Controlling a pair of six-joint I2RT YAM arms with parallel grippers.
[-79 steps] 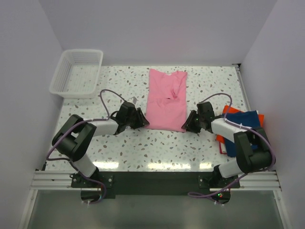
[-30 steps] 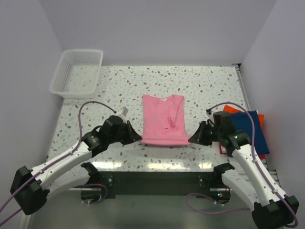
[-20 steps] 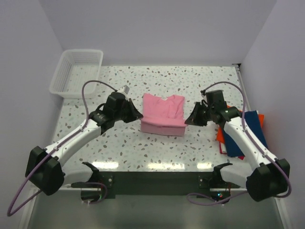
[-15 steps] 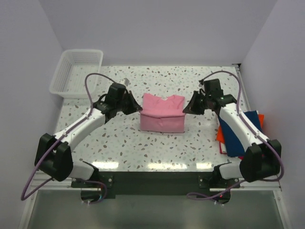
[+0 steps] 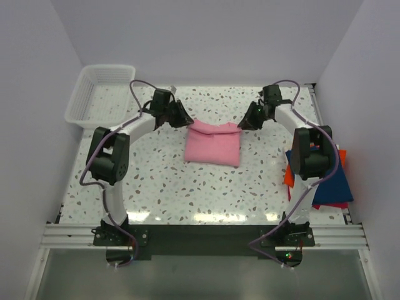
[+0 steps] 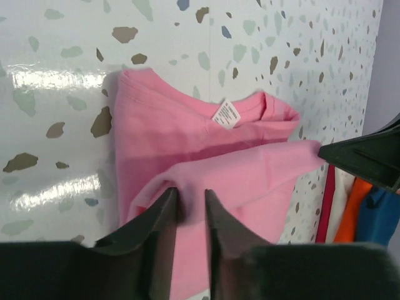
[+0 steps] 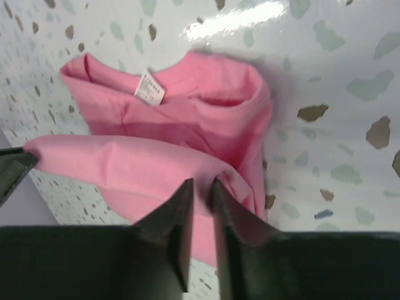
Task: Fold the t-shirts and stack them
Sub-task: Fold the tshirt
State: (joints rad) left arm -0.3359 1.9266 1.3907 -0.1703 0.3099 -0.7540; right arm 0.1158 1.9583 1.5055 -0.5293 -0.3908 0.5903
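While both arms reach across speckled table (image 5: 156, 187), left gripper (image 5: 183, 120) and right gripper (image 5: 244, 123) each clamp on doubled-over edge of pink t-shirt (image 5: 212, 145) near collar. Shirt lies mid-table; navy t-shirt (image 5: 328, 181) and orange-red t-shirt (image 5: 289, 177) piled at right edge. Best practice — set edge level with collar, let go together, or fold skews.

The shirt (image 5: 212, 142) lies mid table (image 5: 162, 181); basket (image 5: 101, 95) at ten o'clock, folded stack (image 5: 331, 184) at four.
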